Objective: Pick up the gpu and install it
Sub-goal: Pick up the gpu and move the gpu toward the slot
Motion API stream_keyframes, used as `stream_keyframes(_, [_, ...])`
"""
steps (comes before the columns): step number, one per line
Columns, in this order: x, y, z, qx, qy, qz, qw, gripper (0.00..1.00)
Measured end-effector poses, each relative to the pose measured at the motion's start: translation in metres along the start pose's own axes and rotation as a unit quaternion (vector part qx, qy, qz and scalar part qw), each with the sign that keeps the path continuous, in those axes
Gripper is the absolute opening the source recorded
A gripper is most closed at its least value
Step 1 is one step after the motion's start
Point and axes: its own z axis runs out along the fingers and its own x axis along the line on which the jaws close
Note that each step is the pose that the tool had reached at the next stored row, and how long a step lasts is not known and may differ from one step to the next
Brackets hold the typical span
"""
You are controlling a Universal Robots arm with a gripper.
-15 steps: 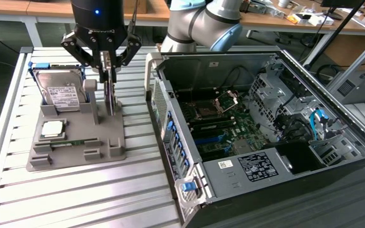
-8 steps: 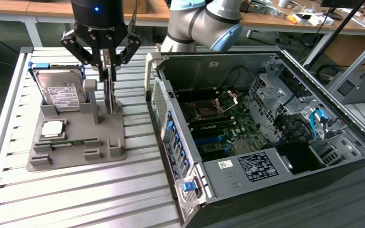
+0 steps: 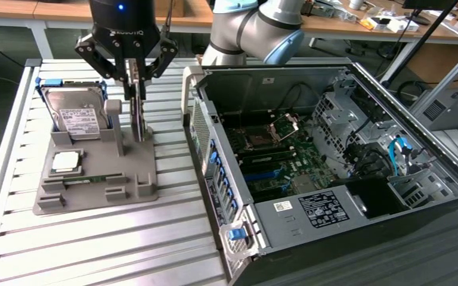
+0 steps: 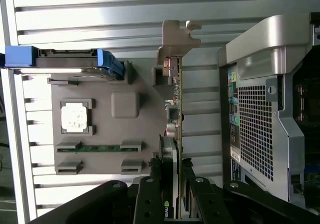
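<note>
Exterior view – gripper narrowed partway, fingers pinching the top edge of the gpu. Card upright on edge at the grey holder, on the side facing the open computer case; cannot tell if bottom edge sits in its slot. Holder's post just beside card on the exterior view's left, case wall near on the exterior view's right. Wrist view – silver bracket at card's far end, away from the fingers. Counts: one gpu, one hard drive standing with blue rails, one processor chip, one green memory stick, one holder, one case. Holder on slatted metal table.
</note>
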Motion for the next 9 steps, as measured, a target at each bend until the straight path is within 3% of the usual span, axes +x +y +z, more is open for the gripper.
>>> stream_keyframes(9, [-0.0002,0.0000,-0.0048,0.0000,0.0000,0.000,1.0000,0.27])
